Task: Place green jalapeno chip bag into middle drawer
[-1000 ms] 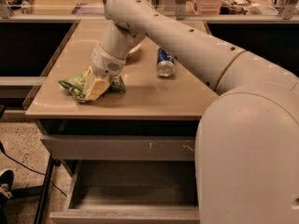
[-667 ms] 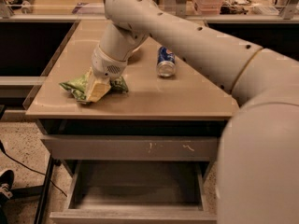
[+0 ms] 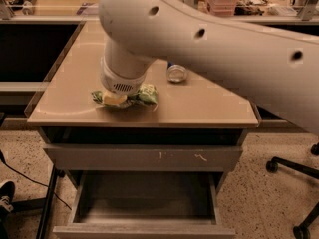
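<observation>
Near the front edge, the gripper (image 3: 115,99) and the green jalapeno chip bag (image 3: 145,93) beneath it have together shifted rightward in view since a second ago, suggesting capture. The gripper is clamped. It touches the bag, which is held just above the countertop (image 3: 209,101) above the open middle drawer (image 3: 144,230).

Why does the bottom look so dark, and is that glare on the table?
Camera view: light seems to come from above, so the open middle drawer sits shaded under the tabletop; a pale sheen marks its far left; the tool is holding the green jalapeno chip bag, shadow beneath.
</observation>
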Tool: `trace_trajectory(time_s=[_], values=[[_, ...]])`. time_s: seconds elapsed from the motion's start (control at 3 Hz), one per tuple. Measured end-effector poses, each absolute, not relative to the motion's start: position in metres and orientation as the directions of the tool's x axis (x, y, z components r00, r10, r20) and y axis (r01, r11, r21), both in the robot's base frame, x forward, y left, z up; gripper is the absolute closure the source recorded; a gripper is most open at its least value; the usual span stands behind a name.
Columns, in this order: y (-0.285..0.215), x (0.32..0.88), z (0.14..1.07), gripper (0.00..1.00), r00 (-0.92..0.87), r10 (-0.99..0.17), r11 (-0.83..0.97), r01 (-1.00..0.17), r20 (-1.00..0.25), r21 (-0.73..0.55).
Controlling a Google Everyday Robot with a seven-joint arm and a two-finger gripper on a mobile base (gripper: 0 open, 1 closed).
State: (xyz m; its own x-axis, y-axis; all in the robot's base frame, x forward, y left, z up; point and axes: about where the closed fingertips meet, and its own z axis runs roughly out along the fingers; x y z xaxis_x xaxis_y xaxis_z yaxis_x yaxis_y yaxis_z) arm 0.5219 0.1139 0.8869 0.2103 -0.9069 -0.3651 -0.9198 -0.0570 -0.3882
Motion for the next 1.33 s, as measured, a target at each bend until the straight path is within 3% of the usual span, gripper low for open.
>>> trace_trajectory(time_s=[0.33, 1.0, 1.33], values=[[0.096, 0.506, 0.891, 1.0, 0.175, -0.945, -0.034, -0.893, -0.278, -0.449], [0.09, 0.505, 0.886, 1.0, 0.177, -0.941, -0.039, -0.903, -0.288, -0.428], [0.048, 0.487, 0.892, 1.0, 0.119, -0.95, 0.003, -0.921, -0.288, -0.39]])
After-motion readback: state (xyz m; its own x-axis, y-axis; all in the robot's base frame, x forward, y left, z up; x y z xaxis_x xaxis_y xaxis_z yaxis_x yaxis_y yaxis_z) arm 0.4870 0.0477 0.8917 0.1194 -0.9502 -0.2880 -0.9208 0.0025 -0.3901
